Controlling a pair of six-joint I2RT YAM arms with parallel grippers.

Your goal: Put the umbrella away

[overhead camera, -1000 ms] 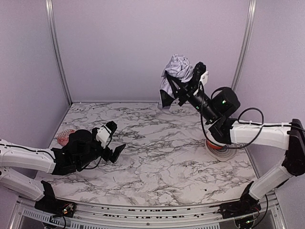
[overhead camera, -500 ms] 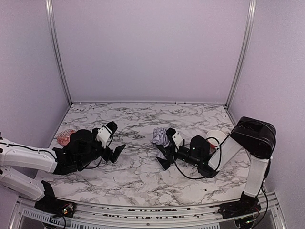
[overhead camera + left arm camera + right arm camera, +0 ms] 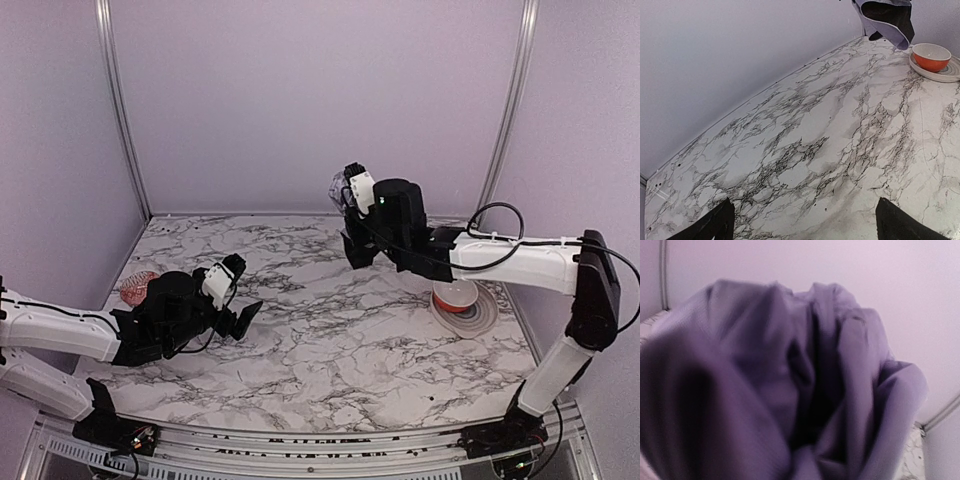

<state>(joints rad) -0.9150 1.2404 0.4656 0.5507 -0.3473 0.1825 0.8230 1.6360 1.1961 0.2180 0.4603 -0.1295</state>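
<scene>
The umbrella [image 3: 887,15] is off the desk [image 3: 330,340], hanging in the air to the left of the orange-and-white bowl [image 3: 455,296] and further back than it, close to the rear wall. The left wrist view shows its lower part beside the bowl: a fold of pale lavender cloth wrapped around the black inner side, with the bottom edge clear of the marble. Its shaft, handle and strap cannot be made out.

The right end effector [image 3: 347,188] is raised above and to the left of the bowl and grips the bunched canopy. In the right wrist view, blurred lavender folds fill nearly the whole picture and hide the fingers, so how far apart they stand cannot be seen. The right arm reaches in from the bowl's right and passes behind it.

The bowl is upright on a pale round plate [image 3: 480,318] at the right side of the desk, with its white inside showing.

The left end effector [image 3: 804,215] lies low over the marble, well to the left of the bowl. Its two dark fingers are spread wide with nothing between them. A red netted object [image 3: 135,286] lies further left again, at the desk's far left edge
</scene>
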